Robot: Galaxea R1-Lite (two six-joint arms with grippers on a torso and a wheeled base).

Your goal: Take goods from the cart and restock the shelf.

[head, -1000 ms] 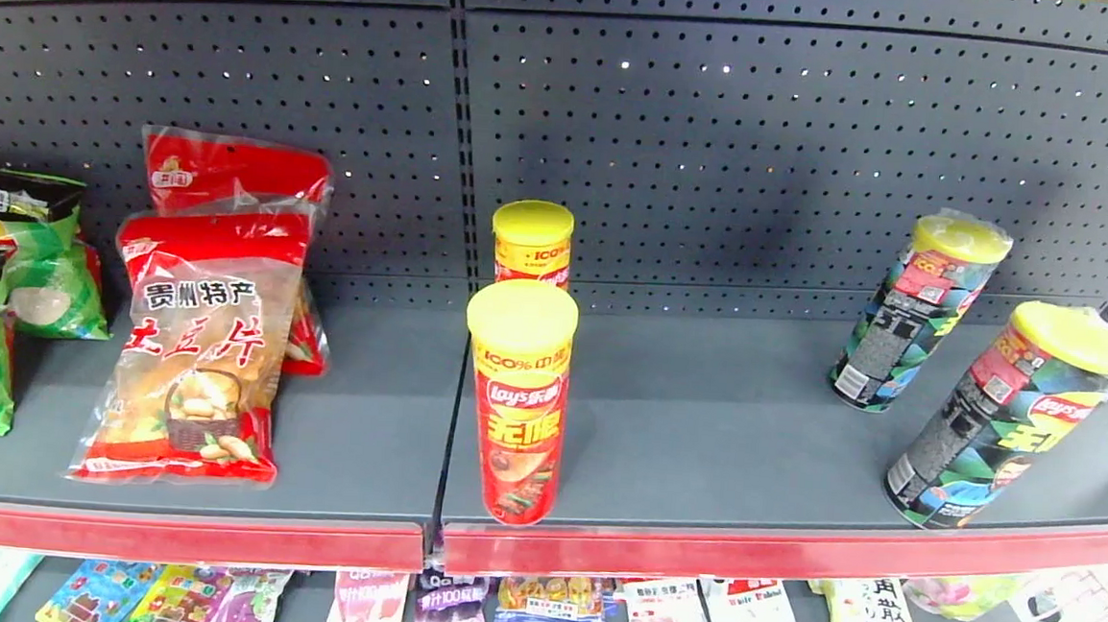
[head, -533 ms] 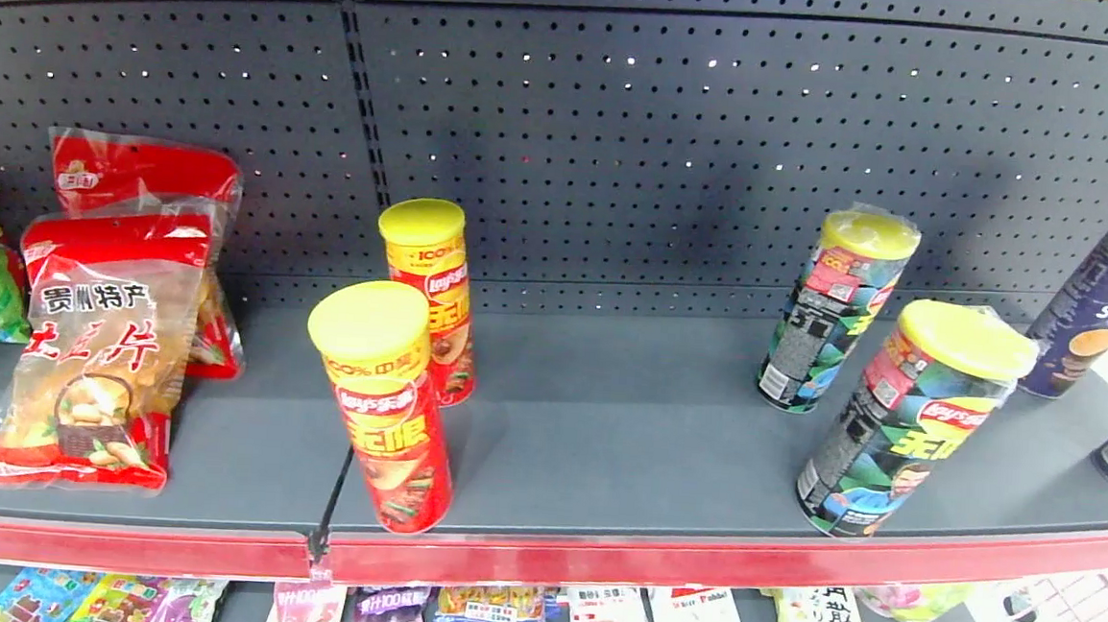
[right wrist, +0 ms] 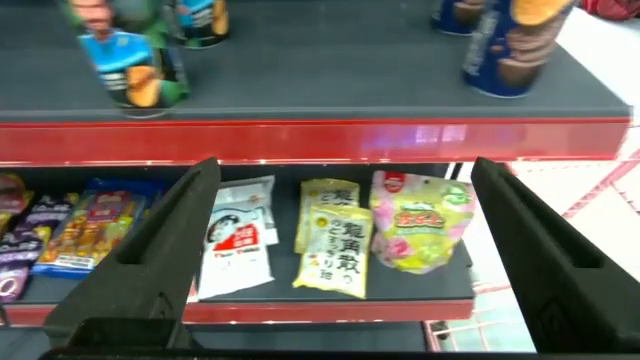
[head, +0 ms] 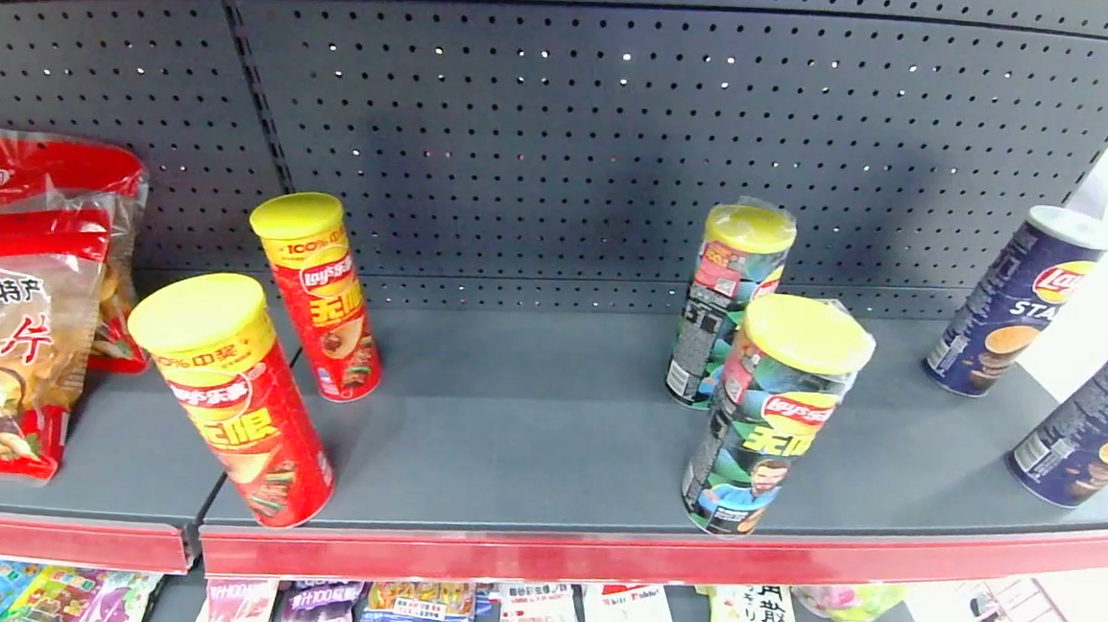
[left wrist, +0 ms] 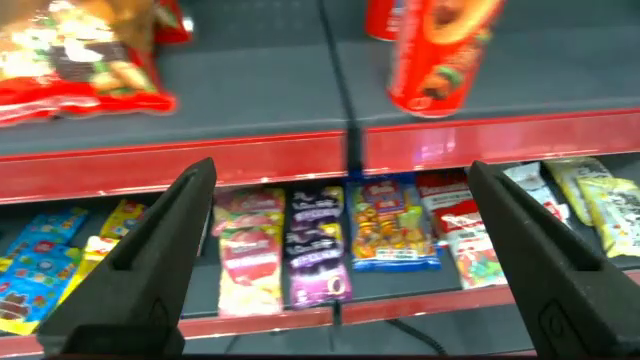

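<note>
On the grey shelf (head: pixel 548 416) two red crisp cans stand upright at the left, one at the front (head: pixel 236 397) and one behind it (head: pixel 319 297). Two dark green cans (head: pixel 774 411) stand right of the middle, and two blue cans (head: pixel 1016 301) stand at the far right. My left gripper (left wrist: pixel 345 265) is open and empty in front of the shelf's red front edge (left wrist: pixel 450 140), below the front red can (left wrist: pixel 430 60). My right gripper (right wrist: pixel 345 265) is open and empty, below a green can (right wrist: pixel 130 60) and a blue can (right wrist: pixel 510 45).
Red snack bags (head: pixel 14 336) lean at the shelf's left end. Between the red and green cans lies a wide bare stretch of shelf. The lower shelf (right wrist: pixel 330 305) holds several small packets (left wrist: pixel 390 225). A perforated back panel (head: pixel 565 139) closes the rear.
The head camera has moved sideways to the right, so the whole picture has shifted left. The green bags have left the frame and two blue cans have come in. No goods have moved.
</note>
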